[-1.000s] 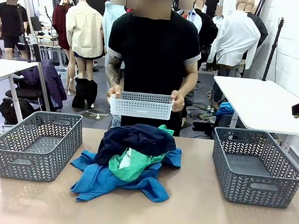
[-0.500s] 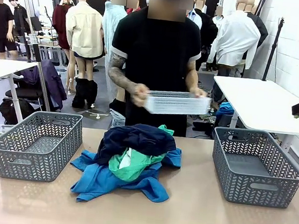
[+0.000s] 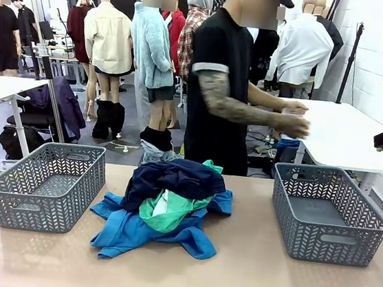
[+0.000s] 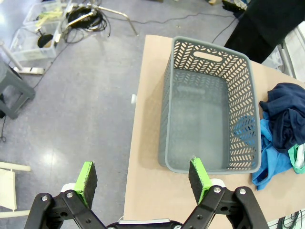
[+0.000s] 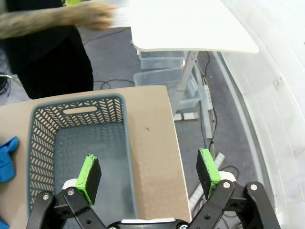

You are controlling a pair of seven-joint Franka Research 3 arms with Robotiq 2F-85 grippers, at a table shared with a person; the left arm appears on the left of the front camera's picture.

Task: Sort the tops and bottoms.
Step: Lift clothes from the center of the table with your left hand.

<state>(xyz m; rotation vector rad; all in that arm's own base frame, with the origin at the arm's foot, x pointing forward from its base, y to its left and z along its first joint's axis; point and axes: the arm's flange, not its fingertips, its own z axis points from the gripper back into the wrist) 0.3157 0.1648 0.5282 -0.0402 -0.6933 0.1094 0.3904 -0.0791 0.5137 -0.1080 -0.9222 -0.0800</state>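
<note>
Tan worktop (image 3: 265, 283), tops and bottoms (image 3: 167, 206) heaped at centre, left claw (image 4: 143, 172) gaping wide above grey left basket (image 4: 164, 119), right claw (image 5: 148, 171) equally wide above grey right basket (image 5: 45, 138)

a pile of clothes (image 3: 167, 206) lies in the middle of the table (image 3: 252, 282), one piece heaped on top and the others spread beneath it. the left basket (image 3: 45, 186) stands close beside the pile's left edge. the right basket (image 3: 329, 214) stands farther off, on the pile's right. a person (image 3: 221, 98) stands behind the table's far edge, one hand (image 3: 292, 124) over a side table (image 3: 344, 137) behind the right basket.
</note>
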